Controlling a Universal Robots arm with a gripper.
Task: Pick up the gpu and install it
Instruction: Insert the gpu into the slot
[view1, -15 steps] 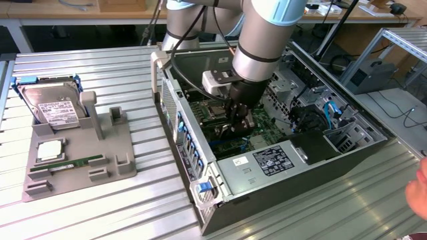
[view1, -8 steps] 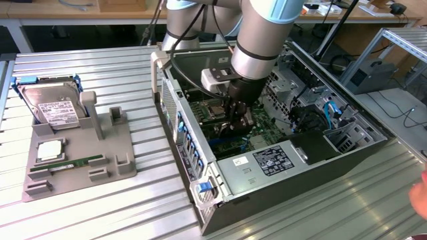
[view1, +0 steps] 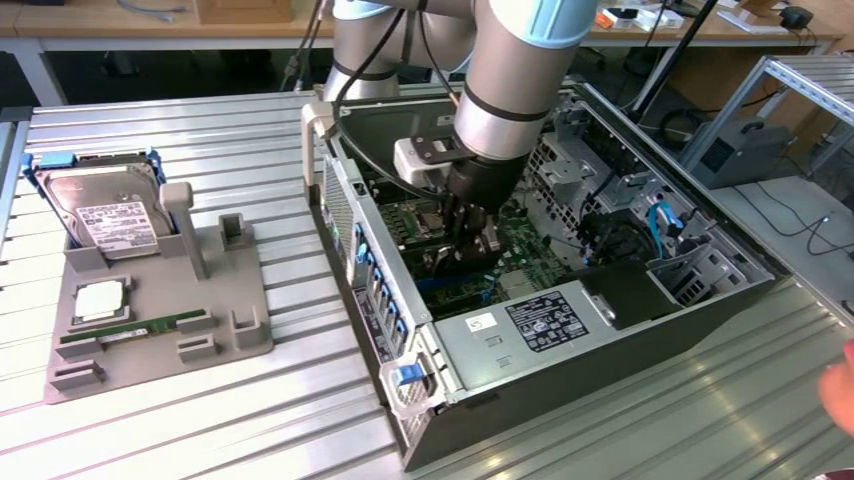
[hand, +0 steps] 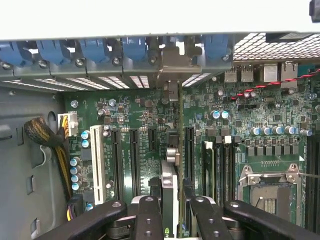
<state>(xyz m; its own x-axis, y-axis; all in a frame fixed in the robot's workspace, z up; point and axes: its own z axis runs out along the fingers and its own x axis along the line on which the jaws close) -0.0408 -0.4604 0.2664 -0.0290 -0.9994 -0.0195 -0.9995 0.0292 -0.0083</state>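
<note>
- Inside the open computer case (view1: 627, 290), I see my gripper (hand: 174, 200) clamped on the gpu (hand: 170, 175), fingers (hand: 150, 215) narrow on either side.
- Card stands edge-on over the motherboard (hand: 140, 115) slots — bracket end by the blue rear clips (hand: 135, 50).

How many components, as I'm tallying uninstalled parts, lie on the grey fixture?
3: a hard drive propped at the far end of the fixture, a CPU mid-tray, and a RAM stick nearest the camera. None appears hidden.

Silver-grey arm (view1: 514, 70) tubes are joined by pale-blue caps and black rings; a white block is fixed above the black, screw-studded claw (hand: 172, 212).
</note>
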